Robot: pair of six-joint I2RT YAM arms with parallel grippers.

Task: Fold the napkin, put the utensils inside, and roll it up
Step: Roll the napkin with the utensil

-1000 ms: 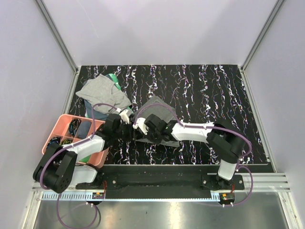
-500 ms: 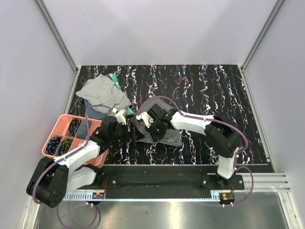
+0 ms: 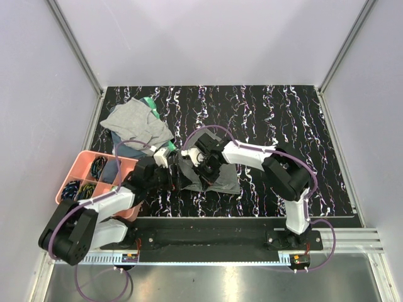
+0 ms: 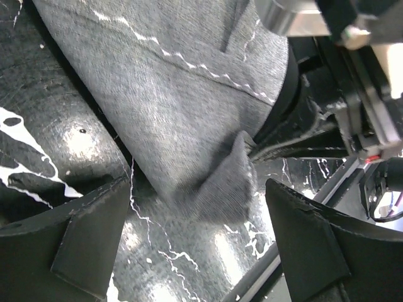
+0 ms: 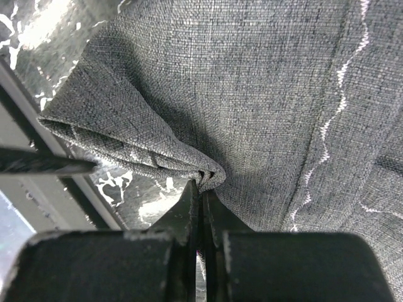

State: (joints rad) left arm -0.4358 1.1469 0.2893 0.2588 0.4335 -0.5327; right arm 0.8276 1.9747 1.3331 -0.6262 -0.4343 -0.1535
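Observation:
The dark charcoal napkin [image 3: 217, 176] lies crumpled on the black marbled table just ahead of the arms. My right gripper [image 3: 200, 162] is shut on a bunched fold of the napkin [image 5: 252, 94], pinched at the fingertips [image 5: 201, 189]. My left gripper [image 3: 167, 176] is open at the napkin's left edge. In the left wrist view its jaws [image 4: 198, 236] stand wide apart, low over the table. A loose napkin corner [image 4: 220, 185] hangs between and just beyond them, untouched. The two spoons are out of view.
A pink compartment tray [image 3: 80, 168] with small dark items sits at the left beside the left arm. A lighter grey cloth [image 3: 135, 123] over a green item [image 3: 149, 102] lies at the back left. The table's front rail [image 3: 208, 220] is close in front of the napkin.
The right gripper has turned the pinched napkin fold nearly in place, bunching the cloth. The left gripper has opened wider at the napkin's left edge.

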